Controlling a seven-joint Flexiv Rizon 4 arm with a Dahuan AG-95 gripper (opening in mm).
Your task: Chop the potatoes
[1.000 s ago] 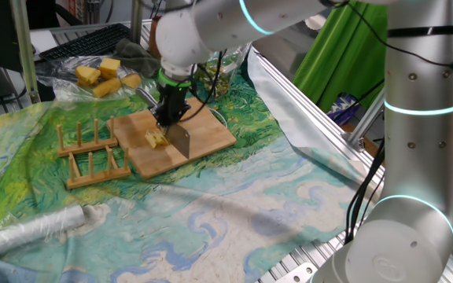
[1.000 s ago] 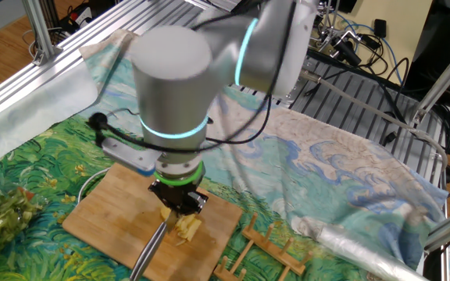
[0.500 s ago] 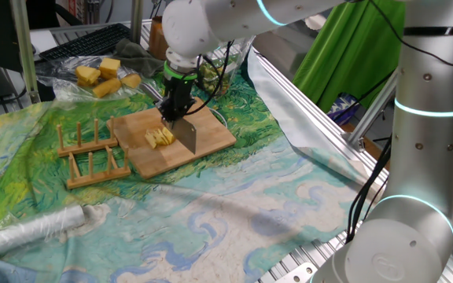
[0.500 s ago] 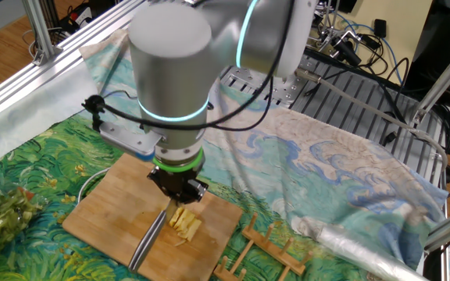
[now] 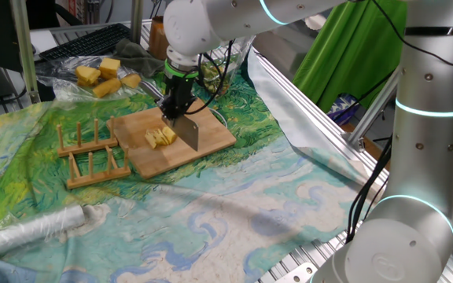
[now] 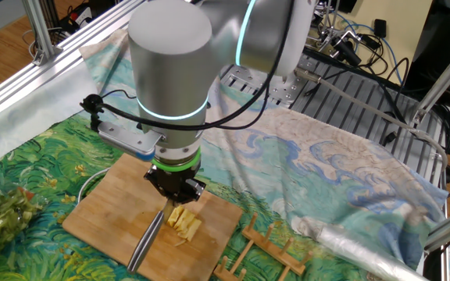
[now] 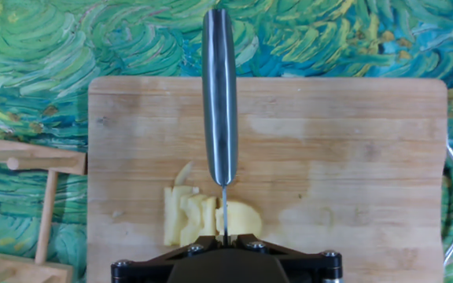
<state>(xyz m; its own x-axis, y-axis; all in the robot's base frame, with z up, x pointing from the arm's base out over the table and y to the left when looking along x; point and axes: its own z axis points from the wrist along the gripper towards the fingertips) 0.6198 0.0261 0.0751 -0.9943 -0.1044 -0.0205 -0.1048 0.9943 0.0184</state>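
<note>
a: what are the jaws doing?

b: the gripper is clamping tight on a knife, pointing down, blade edge-on over the wooden board.

a: and the potatoes?

b: they are lying on the board right under the blade. sliced pieces are fanning to one side, an uncut chunk is sitting on the other. the blade is running across their long axis.
</note>
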